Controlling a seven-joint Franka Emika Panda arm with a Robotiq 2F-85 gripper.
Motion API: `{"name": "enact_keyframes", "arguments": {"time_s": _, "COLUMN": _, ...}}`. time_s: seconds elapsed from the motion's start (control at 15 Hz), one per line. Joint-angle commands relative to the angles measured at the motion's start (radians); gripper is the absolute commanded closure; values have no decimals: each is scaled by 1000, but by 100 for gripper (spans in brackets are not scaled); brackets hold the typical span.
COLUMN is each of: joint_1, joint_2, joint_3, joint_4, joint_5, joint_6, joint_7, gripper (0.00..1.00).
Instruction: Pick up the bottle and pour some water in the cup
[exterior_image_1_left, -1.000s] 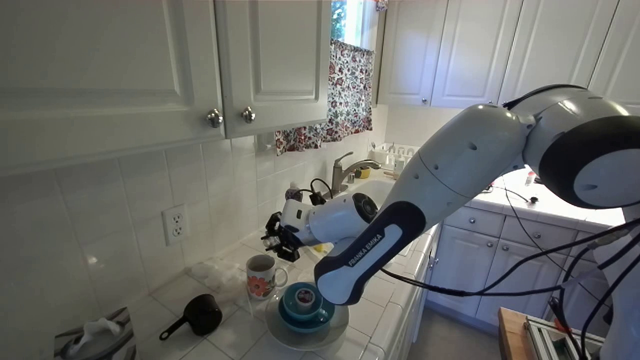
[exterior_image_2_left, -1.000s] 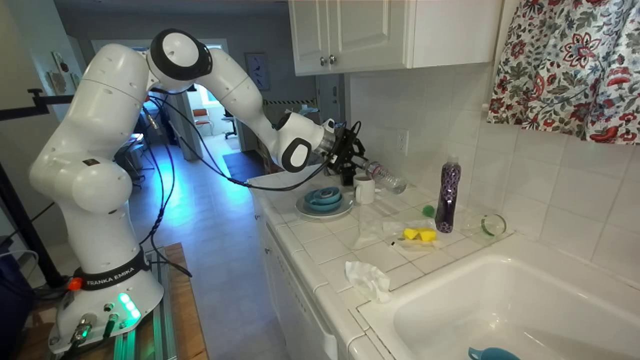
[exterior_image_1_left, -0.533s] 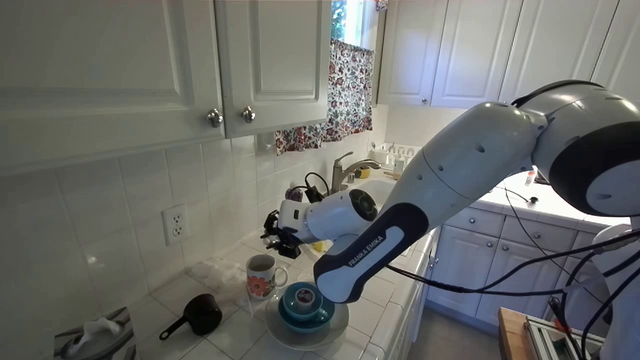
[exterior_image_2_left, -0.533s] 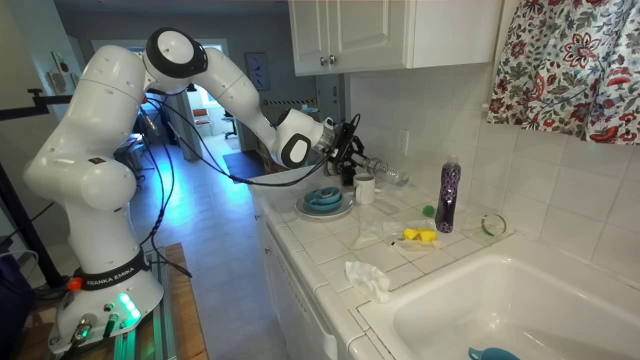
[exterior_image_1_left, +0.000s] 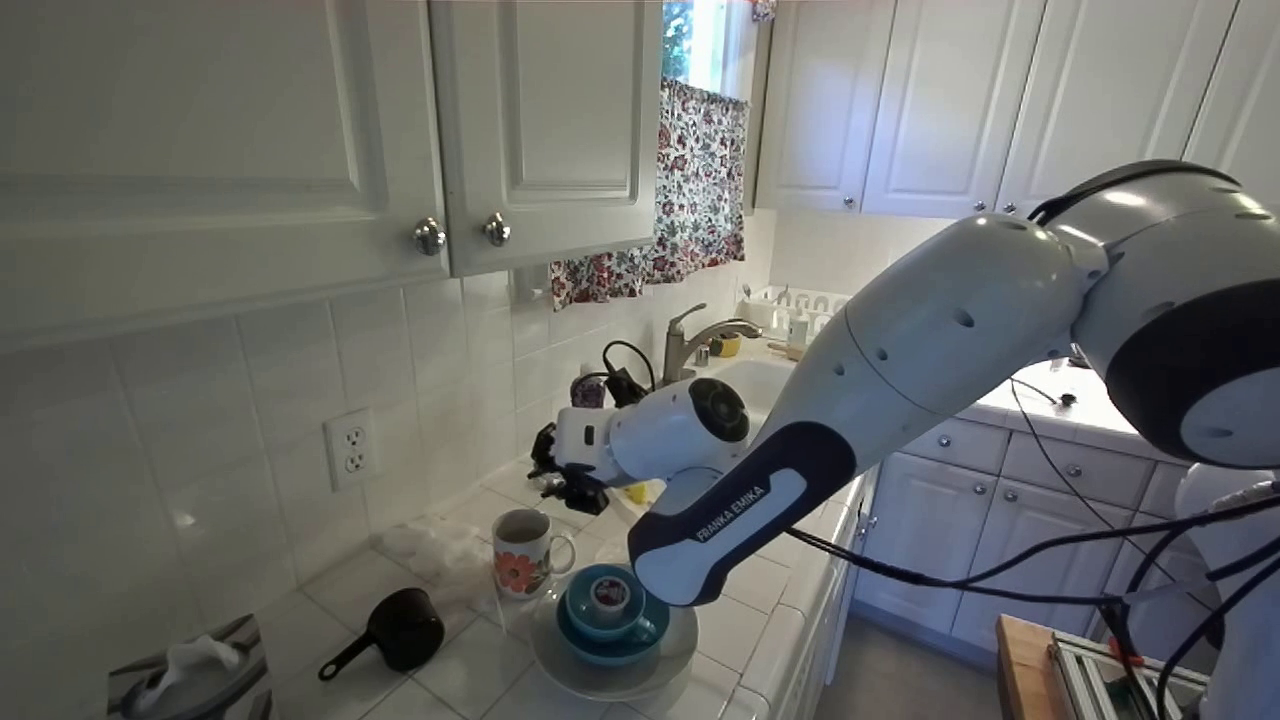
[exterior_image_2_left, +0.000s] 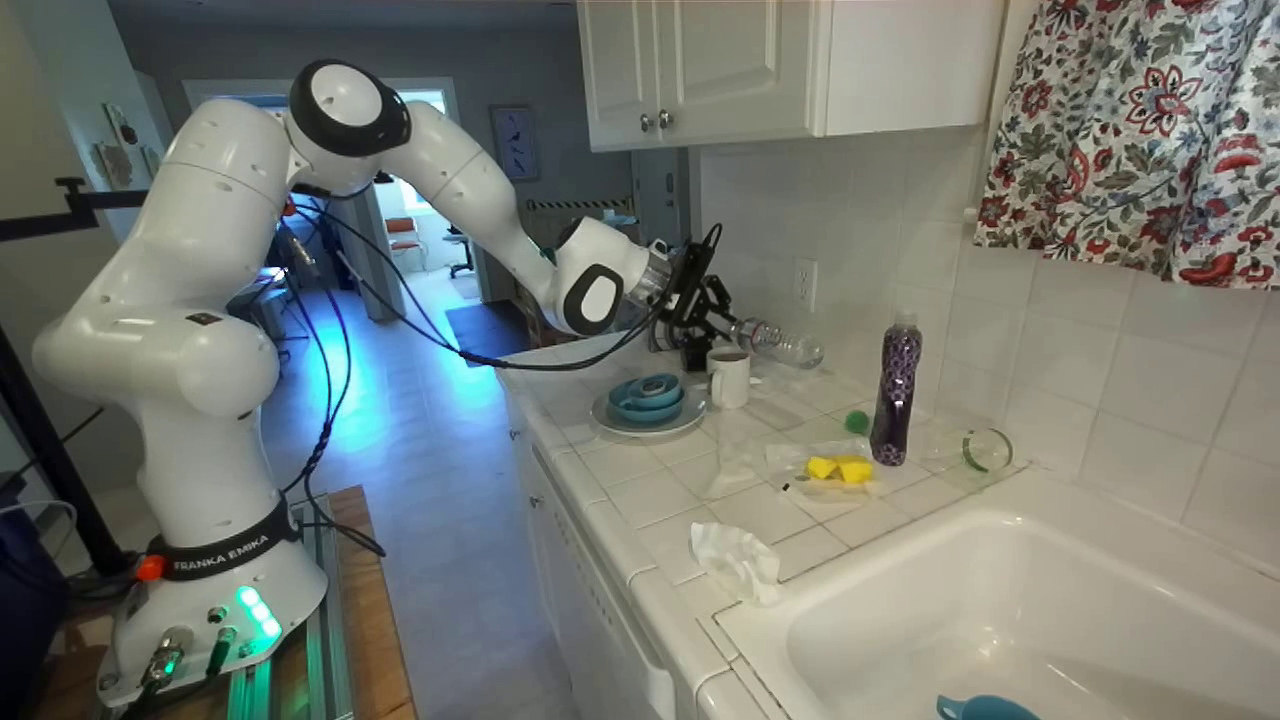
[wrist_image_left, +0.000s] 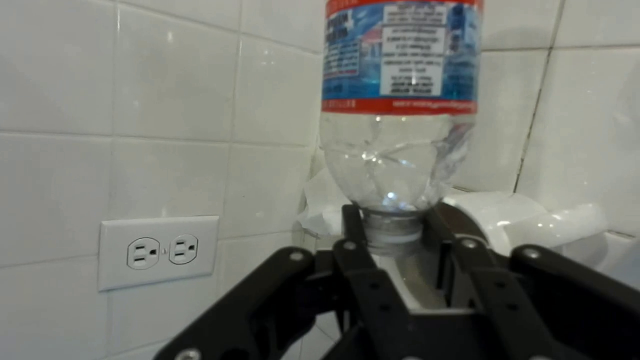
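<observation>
While black two-fingered gripper (wrist_image_left: 395, 220) clasps red-and-blue-labelled clear plastic bottle (exterior_image_2_left: 783, 345) round its neck, fingers pressed in from both sides, bottle slants far over in exterior view, base lower than neck. Flower-printed white ceramic mug (exterior_image_1_left: 516, 555) upright on white tiled counter (exterior_image_1_left: 480, 665), near gripper, lower than it. Round teal bowl (exterior_image_1_left: 600, 655) on pale grey plate (exterior_image_1_left: 680, 648) just beside mug. Dark purple patterned bottle (exterior_image_2_left: 896, 395) upright, well apart. Whether clear bottle touches counter, cannot tell.

The clear plastic bottle (wrist_image_left: 397, 145) has a red and blue label (wrist_image_left: 400, 57). The round white cup (exterior_image_1_left: 520, 556) has a red-orange flower (exterior_image_1_left: 516, 573).
</observation>
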Motion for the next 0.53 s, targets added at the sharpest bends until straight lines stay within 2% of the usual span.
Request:
{"name": "enact_keyframes", "arguments": {"time_s": 0.0, "joint_1": 64, "joint_2": 33, "joint_3": -75, "joint_4": 18, "joint_5": 1, "joint_6": -39, "joint_7": -38, "gripper": 92}}
{"name": "enact_keyframes", "arguments": {"time_s": 0.47, "joint_1": 134, "joint_2": 79, "joint_3": -144, "joint_4": 39, "joint_5": -7, "joint_6": -76, "joint_7": -44, "gripper": 92}}
